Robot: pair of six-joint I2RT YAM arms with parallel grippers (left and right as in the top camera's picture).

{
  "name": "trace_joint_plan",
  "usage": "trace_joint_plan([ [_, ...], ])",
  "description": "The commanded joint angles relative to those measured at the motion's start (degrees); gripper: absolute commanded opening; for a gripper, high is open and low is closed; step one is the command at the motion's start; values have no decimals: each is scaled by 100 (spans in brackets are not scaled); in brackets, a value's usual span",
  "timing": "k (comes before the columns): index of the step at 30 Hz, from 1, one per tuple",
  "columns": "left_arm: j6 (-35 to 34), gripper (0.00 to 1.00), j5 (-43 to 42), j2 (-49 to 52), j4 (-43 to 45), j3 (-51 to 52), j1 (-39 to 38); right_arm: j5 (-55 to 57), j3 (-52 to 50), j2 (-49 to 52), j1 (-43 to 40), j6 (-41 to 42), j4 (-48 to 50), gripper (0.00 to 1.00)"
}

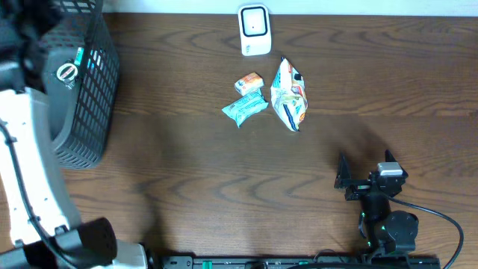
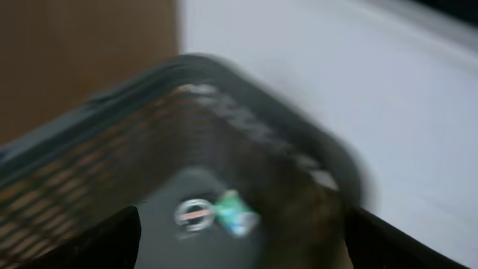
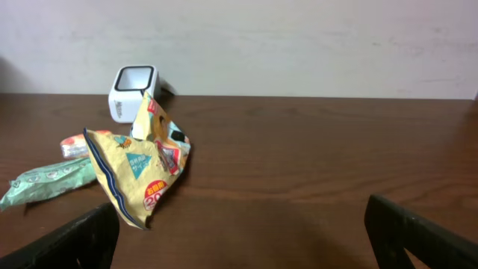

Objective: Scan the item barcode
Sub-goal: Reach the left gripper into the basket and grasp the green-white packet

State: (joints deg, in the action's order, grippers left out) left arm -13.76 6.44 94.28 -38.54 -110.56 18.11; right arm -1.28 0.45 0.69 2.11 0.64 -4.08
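Snack bag [image 1: 288, 96]: lay crumpled near the middle of the table's [image 1: 187, 187] far edge, just short of the white scanner [image 1: 254, 30] and a little toward the right arm's side, touched by neither arm. Shared that spot with a teal packet [image 1: 245, 108] and a small orange packet [image 1: 249, 82] just beside it, probably grouped there to keep the carry to the scanner window short. Held nothing in the right gripper [image 1: 364, 170], set low by the table's near edge with jaws spread wide and facing the bag, seemingly lined up for a reach. Hung the left gripper [image 2: 243, 217] over the black mesh basket [image 1: 93, 112] on the table's left edge toward the far corner, jaws likewise released and bare, seen only through blur. Counted two things on the basket floor: a round ringed piece [image 2: 193, 214] and a teal wrapper [image 2: 236, 215], touching or just apart; could not tell which. Judged the basket to be the drop for finished items.
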Motion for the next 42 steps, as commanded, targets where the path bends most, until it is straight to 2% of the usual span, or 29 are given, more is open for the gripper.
trace_joint_plan([
  [1,-223,85,-116,409,68,9,590,26,-13,-31,17,59,-20,99],
  [7,-85,85,-302,1233,610,9,1023,26,-13,-31,20,59,-20,99],
  [11,-85,84,-354,1735,743,9,1014,26,-13,-31,20,59,-20,99],
  [16,457,84,-1670,2317,1047,9,1014,26,-13,-31,17,59,-20,99],
  [23,518,84,-1843,3029,1386,9,1016,26,-13,-31,20,59,-20,99],
  [26,511,84,-2577,3272,1519,9,1005,26,-13,-31,20,59,-20,99],
  [27,332,84,-2896,3388,1576,9,999,26,-13,-31,20,59,-20,99],
  [33,-1152,84,-2898,3703,1528,9,855,26,-13,-31,20,59,-20,99],
  [37,-1386,84,-2870,3908,1534,15,649,26,-13,-31,20,59,-20,99],
  [42,-1871,84,-2249,4192,1537,26,428,26,-13,-31,20,59,-20,99],
])
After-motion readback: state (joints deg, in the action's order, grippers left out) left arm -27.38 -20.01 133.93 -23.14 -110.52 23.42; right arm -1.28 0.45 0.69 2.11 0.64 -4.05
